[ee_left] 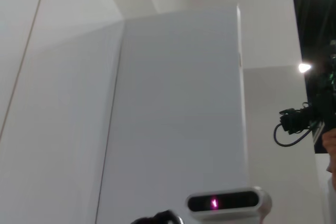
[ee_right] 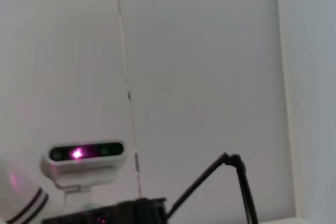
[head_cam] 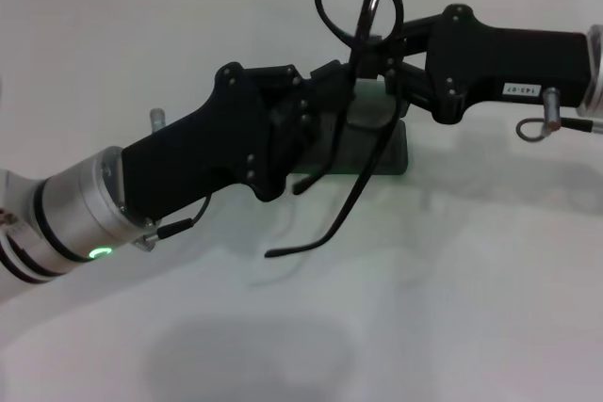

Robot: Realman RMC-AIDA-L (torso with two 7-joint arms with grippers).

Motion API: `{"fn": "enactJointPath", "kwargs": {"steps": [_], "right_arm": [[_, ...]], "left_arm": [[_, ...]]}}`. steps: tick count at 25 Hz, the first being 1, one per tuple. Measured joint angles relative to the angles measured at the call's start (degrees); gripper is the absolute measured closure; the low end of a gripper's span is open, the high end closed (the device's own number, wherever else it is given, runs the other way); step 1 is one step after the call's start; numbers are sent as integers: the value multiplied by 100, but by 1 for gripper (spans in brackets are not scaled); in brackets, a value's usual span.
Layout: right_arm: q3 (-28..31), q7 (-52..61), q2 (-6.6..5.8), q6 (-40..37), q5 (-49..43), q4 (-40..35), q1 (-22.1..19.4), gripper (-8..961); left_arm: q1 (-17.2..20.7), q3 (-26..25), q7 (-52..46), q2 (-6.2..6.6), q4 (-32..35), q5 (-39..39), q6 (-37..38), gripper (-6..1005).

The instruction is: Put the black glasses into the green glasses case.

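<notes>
Head view:
- black glasses (head_cam: 363,7): held aloft at frame centre-top, lenses up, temple arms dangling toward 6–7 o'clock. Likely lifted so arms can be folded or aligned before dropping in.
- right gripper (head_cam: 384,49): enters from 3 o'clock, closed on frame near the hinge.
- left gripper (head_cam: 341,82): enters from 8 o'clock, tip touching the frame/temple area; grip can't be told, fingers hidden.
- green glasses case (head_cam: 386,148): on white table (head_cam: 452,308) directly below glasses, mostly hidden by arms; open or shut unclear.
- Room: table free at 5–7 o'clock; both arms crowd the case.

Left wrist view: wall panels, other arm's camera at the bottom, dark equipment at right edge; no task item.

Right wrist view: thin black temple arm (ee_right: 210,182) at 5 o'clock, other arm with its camera at lower left, wall behind.
</notes>
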Motion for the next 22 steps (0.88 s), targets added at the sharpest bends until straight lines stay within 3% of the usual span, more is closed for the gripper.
{"fn": "enactJointPath", "kwargs": {"steps": [22], "right_arm": [[-77, -60, 22, -315, 210, 278, 95, 846]], "left_arm": [[-57, 12, 180, -26, -391, 35, -213, 957]]}}
